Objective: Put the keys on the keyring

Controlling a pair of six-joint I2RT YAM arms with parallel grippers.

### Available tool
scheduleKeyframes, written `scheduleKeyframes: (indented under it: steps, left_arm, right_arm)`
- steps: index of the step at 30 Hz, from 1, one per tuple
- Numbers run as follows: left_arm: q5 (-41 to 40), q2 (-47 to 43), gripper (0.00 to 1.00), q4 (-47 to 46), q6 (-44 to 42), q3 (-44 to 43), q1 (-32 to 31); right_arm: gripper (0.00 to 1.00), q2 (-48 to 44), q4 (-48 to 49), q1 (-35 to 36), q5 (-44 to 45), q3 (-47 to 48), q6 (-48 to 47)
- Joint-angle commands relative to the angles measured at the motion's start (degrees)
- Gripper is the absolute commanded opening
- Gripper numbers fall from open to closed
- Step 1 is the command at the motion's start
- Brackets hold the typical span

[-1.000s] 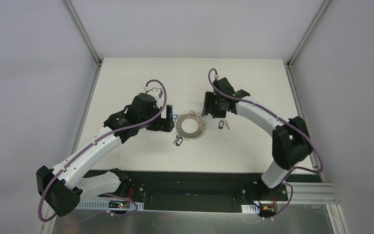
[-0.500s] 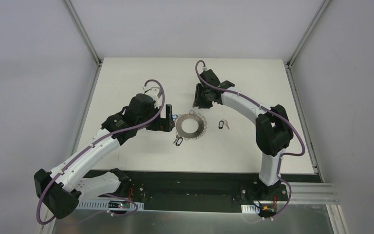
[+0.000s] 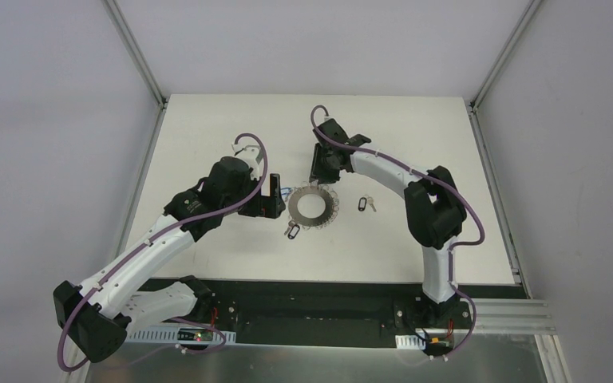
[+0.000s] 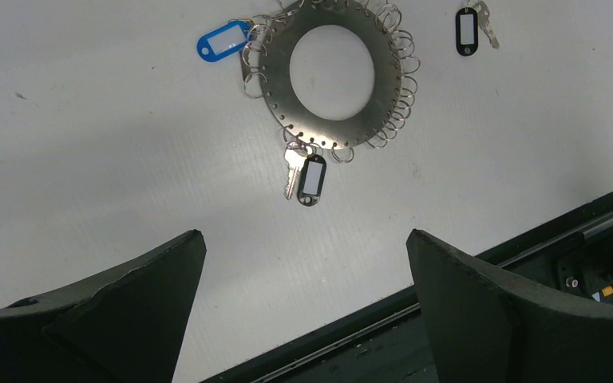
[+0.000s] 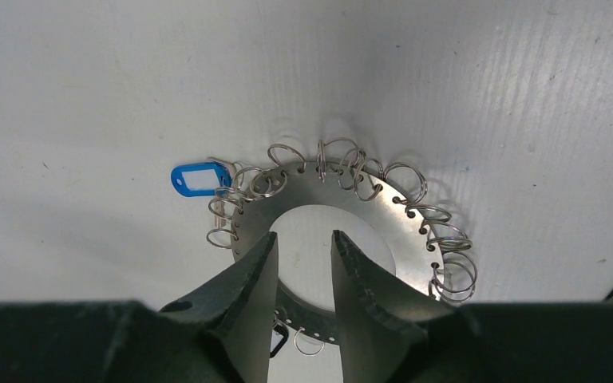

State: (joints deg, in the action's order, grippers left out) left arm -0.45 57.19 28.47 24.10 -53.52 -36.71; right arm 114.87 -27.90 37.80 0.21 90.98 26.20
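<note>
Top external view: keyring [image 3: 314,206] is lying flat near the middle of the white table [image 3: 207,144], with bare surface showing on every side of it. The black strip along the near edge [image 3: 303,291] is sitting well apart from the ring.

The loose black-tagged key [image 3: 362,204] is lying just to the right of the ring, not touching it. Another black-tagged key [image 4: 311,177] is touching the loops at the near rim. A blue-tagged key [image 5: 199,179] is resting against the rim loops. I cannot tell whether it is threaded on.

In the right wrist view the ring's near part is being hidden behind the fingers [image 5: 359,287], and a dark tag is being cut off at the right edge.

Right gripper [image 5: 303,239] is hovering at the ring's far rim, jaws standing only narrowly apart and gripping nothing. Whether it is touching the metal is unclear. Left gripper [image 4: 303,235] is hanging to the ring's left, jaws spread wide and empty.
</note>
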Motion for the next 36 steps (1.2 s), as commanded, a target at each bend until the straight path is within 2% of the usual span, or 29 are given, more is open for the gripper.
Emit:
scheduleKeyframes:
  steps: [1, 36]
  left_arm:
    - [0.4, -1.1, 1.0, -1.1, 0.6, 0.2, -0.3]
    - [2.2, -1.0, 1.0, -1.7, 0.7, 0.5, -0.3]
  right_arm:
    - [0.34, 0.7, -1.0, 0.8, 0.4, 2.2, 1.9]
    - [0.35, 5.3, -0.6, 1.0, 6.6, 3.2, 3.5]
